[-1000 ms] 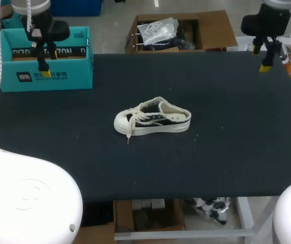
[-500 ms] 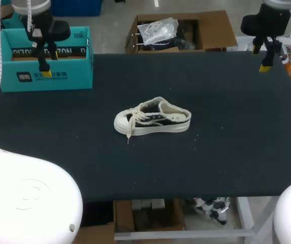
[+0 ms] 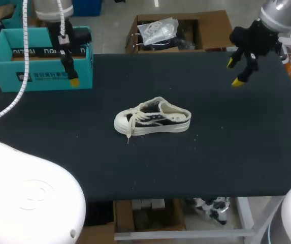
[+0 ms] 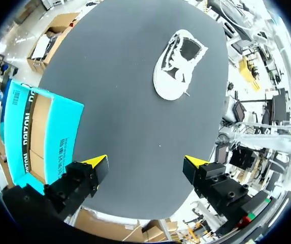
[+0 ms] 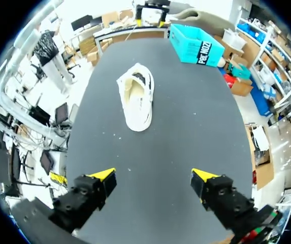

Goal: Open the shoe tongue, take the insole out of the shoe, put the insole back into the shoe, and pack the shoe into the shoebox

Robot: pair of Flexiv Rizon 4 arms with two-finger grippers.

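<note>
Both grippers stood open with nothing between their yellow-tipped fingers. Left gripper [image 3: 70, 76] [image 4: 145, 162] hung above the far left part of the black cloth-covered table surface [image 3: 211, 152], just in front of the open teal cardboard shoebox [image 3: 43, 66] [image 4: 66, 137] [image 5: 196, 46], which sat at the far left corner with its brown inside showing. Right gripper [image 3: 233, 72] [image 5: 153, 175] hung above the surface near the far right corner, its fingers spread wide and well apart from everything on the cloth.

Between the two arms, near the middle of the surface, lay the low white canvas shoe with dark panels [image 3: 153, 118] [image 4: 178, 63] [image 5: 136, 99]. Its toe pointed toward the left edge and its heel toward the right edge. White laces [image 3: 132, 122] lay loose across its front, and one end trailed onto the cloth toward the near edge. From the wrist views the shoe's opening faced up and showed a dark inside; whether the insole sat there could not be told. Neither gripper touched the shoe or the shoebox.
</note>
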